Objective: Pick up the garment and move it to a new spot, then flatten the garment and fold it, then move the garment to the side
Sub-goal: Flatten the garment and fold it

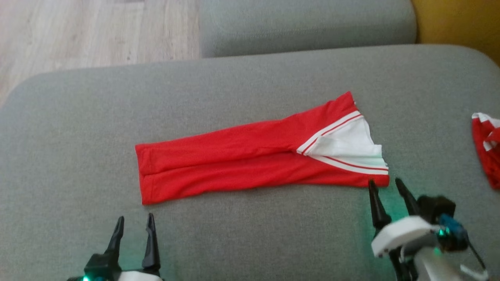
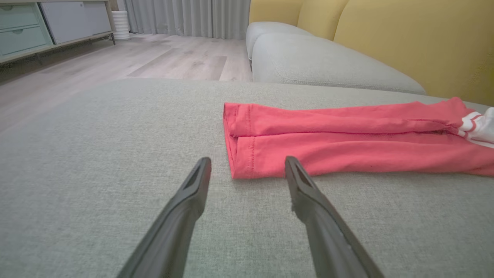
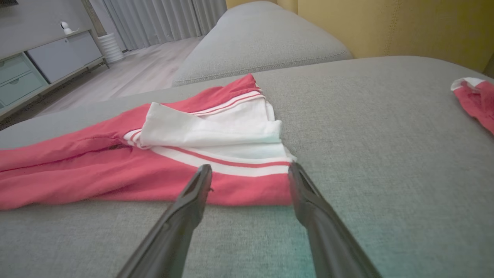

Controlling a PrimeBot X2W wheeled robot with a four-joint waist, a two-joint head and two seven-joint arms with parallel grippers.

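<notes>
The garment [image 1: 250, 156] is a red piece with white stripes and a white panel at its right end, folded into a long band across the grey cushion [image 1: 250, 242]. My left gripper [image 1: 134, 221] stands open just below the band's left end, a short gap away; in the left wrist view the red hem [image 2: 247, 154] lies just ahead of the gripper [image 2: 247, 164]. My right gripper [image 1: 384, 184] is open at the band's lower right corner, its tips right at the red edge. From the right wrist the striped end [image 3: 231, 162] lies straight in front of that gripper [image 3: 250, 170].
A second red and white cloth [image 1: 486, 148] lies at the cushion's right edge. Another grey cushion [image 1: 304, 23] sits behind, with a yellow backrest [image 1: 457, 23] at the far right. Wood floor [image 1: 93, 31] lies beyond the cushion's far left edge.
</notes>
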